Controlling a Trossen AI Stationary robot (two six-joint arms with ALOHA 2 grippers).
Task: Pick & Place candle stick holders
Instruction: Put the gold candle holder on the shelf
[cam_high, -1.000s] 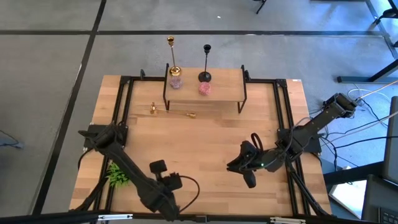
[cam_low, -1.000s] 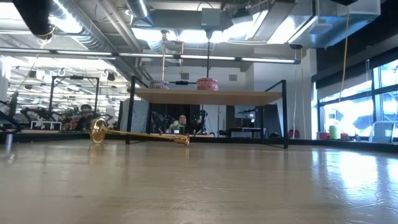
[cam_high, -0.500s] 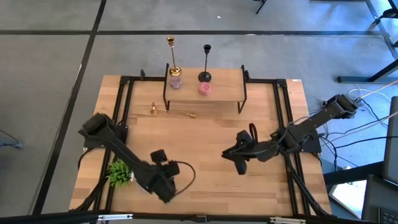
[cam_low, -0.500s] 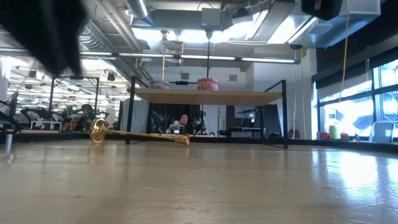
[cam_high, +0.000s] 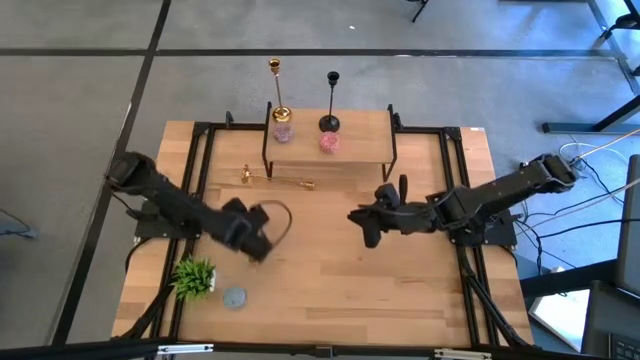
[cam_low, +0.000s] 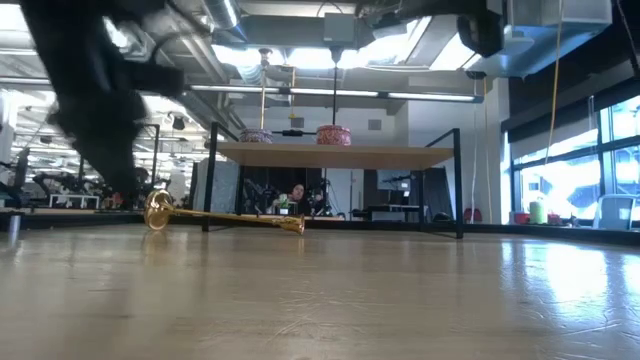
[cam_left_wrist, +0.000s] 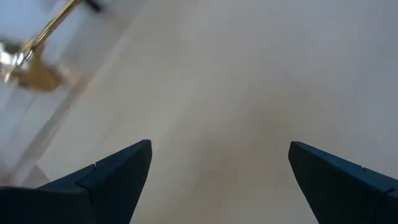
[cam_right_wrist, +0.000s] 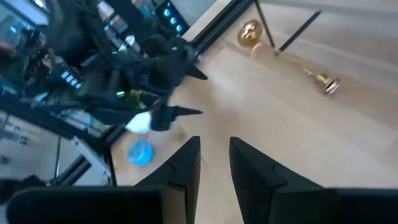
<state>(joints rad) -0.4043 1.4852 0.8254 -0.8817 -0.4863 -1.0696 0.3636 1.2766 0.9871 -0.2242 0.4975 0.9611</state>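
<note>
One gold candle stick holder (cam_high: 277, 180) lies on its side on the table in front of the shelf (cam_high: 330, 152); it also shows in the low view (cam_low: 225, 216) and both wrist views (cam_left_wrist: 37, 43) (cam_right_wrist: 289, 56). A second gold one (cam_high: 276, 92) and a black one (cam_high: 332, 102) stand upright on the shelf, each over a pink round thing. My left gripper (cam_high: 257, 243) hangs open over bare wood left of centre, nearer the front than the lying holder, its fingers wide apart (cam_left_wrist: 219, 149). My right gripper (cam_high: 362, 226) hovers right of centre, its fingers a narrow gap apart with nothing between them (cam_right_wrist: 214, 146).
A small green plant (cam_high: 193, 277) and a flat blue-grey disc (cam_high: 234, 297) sit near the front left corner. Black frame rails (cam_high: 455, 180) run along the table's sides. Bare wood lies between the two grippers and across the table's front right.
My left gripper has swung from the near edge toward the far edge and the lying gold holder, sinking a little and uncovering the blue-grey disc. My right gripper has swung toward the far edge and the table's left. Neither has opened or shut.
</note>
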